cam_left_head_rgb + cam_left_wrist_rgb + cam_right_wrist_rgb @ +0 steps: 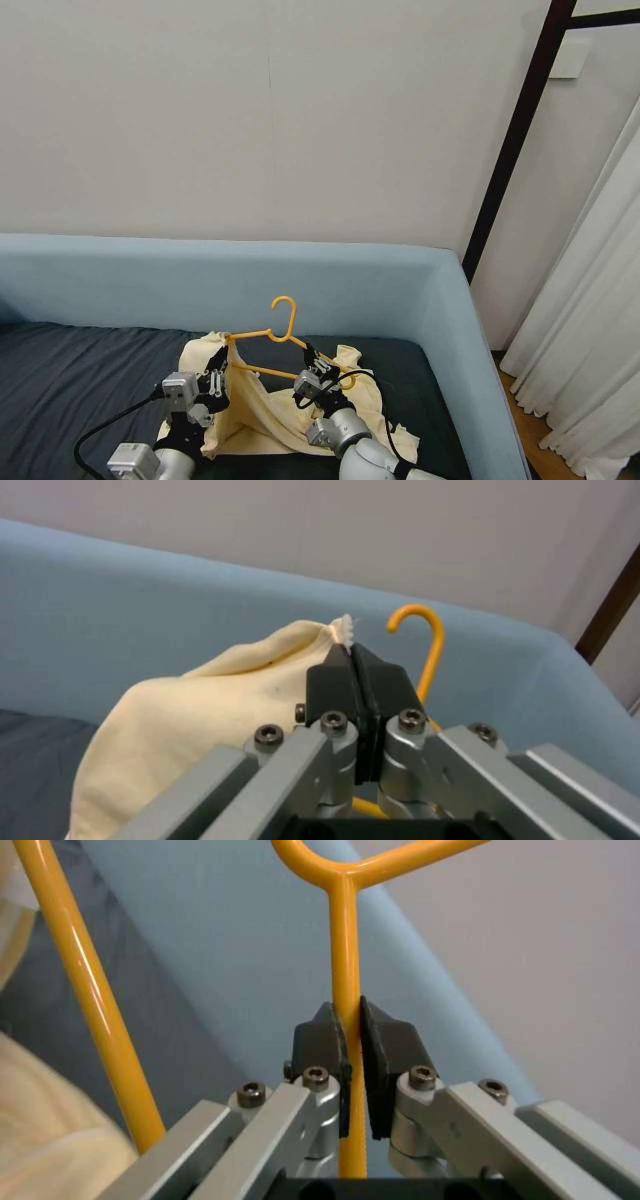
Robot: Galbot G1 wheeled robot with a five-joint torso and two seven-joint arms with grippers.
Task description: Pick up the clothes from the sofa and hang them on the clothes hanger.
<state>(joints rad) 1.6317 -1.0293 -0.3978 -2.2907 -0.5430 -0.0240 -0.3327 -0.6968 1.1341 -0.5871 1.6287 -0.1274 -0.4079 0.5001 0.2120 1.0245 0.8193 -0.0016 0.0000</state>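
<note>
Your left gripper (352,654) pinches the clothes (200,705), your right gripper (350,1018) grips the hanger (344,930); one shoulder seems on, the other not yet

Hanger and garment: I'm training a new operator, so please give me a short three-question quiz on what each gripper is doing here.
1. True or false: the right gripper is shut on the yellow hanger.
2. The left gripper pinches: A) the hanger's hook; B) the cream garment at its edge; C) nothing.
3. Fill in: in the head view, the hanger's hook stands ___ the garment.
Key: 1 true; 2 B; 3 above.
</note>
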